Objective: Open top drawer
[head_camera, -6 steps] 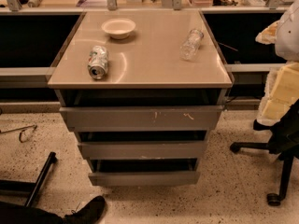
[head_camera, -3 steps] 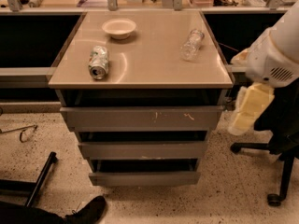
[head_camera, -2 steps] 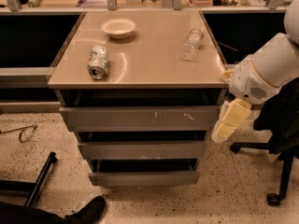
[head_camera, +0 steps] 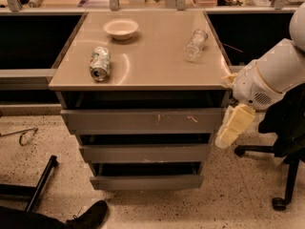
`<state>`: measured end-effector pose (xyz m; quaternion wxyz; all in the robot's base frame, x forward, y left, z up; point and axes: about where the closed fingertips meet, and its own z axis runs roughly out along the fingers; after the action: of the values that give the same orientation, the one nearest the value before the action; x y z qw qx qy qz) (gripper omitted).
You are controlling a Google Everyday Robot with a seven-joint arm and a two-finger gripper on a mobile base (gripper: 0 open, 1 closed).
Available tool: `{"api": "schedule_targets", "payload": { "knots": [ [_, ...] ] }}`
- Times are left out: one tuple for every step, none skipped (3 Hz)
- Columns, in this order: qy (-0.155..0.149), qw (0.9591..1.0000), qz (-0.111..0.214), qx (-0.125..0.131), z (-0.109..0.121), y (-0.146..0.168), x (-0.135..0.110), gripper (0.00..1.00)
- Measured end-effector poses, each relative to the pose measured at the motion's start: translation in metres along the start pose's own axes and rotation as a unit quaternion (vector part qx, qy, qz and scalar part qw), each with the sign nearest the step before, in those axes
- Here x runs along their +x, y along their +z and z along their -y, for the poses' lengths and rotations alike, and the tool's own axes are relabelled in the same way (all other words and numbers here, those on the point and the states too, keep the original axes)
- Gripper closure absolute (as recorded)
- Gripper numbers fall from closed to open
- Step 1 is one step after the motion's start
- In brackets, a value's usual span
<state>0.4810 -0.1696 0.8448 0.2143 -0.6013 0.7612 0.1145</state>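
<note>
The top drawer (head_camera: 143, 120) is the widest grey front under the tan counter, with pale scratch marks right of centre. It stands closed, a dark gap above it. Two narrower grey drawer fronts (head_camera: 145, 152) sit below it. My gripper (head_camera: 231, 128) hangs at the end of the white arm (head_camera: 271, 75), pale yellow, pointing down just off the top drawer's right end, beside the counter's right front corner.
On the counter (head_camera: 147, 66) lie a crushed can (head_camera: 99, 63), a white bowl (head_camera: 121, 28) and a clear plastic bottle (head_camera: 195, 44). A black office chair base (head_camera: 281, 175) stands at right. A black bar (head_camera: 40, 182) and a shoe (head_camera: 88, 216) lie on the speckled floor.
The arm has swung in from the right and down. The gripper now hangs lower and closer to the top drawer's right end. The drawers have not moved.
</note>
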Motion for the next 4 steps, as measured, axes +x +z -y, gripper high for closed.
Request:
{"api": "schedule_targets", "payload": {
  "knots": [
    [-0.022,0.9992,0.023,-0.024,-0.001,0.034,0.007,0.0],
    [-0.055,0.9958,0.04,-0.061,-0.006,0.077,0.012,0.0],
    [-0.055,0.9958,0.04,-0.061,-0.006,0.077,0.012,0.0],
    [-0.067,0.9943,0.049,-0.067,0.002,0.091,0.004,0.0]
  ]
}}
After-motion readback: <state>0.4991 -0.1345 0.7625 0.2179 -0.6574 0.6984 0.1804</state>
